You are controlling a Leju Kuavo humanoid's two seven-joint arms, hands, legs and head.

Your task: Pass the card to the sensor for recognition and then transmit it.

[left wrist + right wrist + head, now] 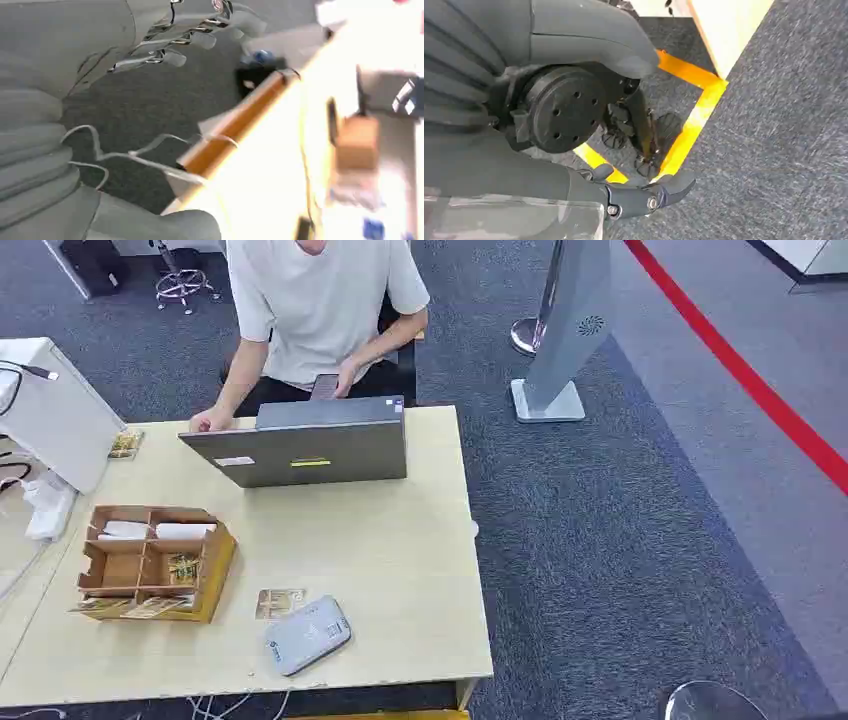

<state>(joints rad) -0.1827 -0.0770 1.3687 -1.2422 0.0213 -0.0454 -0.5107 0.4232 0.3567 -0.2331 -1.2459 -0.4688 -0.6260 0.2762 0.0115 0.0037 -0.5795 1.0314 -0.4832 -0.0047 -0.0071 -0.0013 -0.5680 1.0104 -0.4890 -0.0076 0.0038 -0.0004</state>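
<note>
- Card lies flat on table, touching sensor at its far-left side.
- Left hand and right hand hang low, fingers apart, holding nothing.
- Risk: flat card resists pinching, could slide; box crowds the left approach.

pale wooden table with laptop, divided box, card, grey sensor

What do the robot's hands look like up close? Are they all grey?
Mostly. The left robot hand has a pale grey ribbed cover, light grey fingers with shiny silver metal links, and thin grey cables looping beside it. The right robot hand has a darker grey ribbed cover, a thick smooth grey thumb, and dark fingers with small silver screws.
</note>
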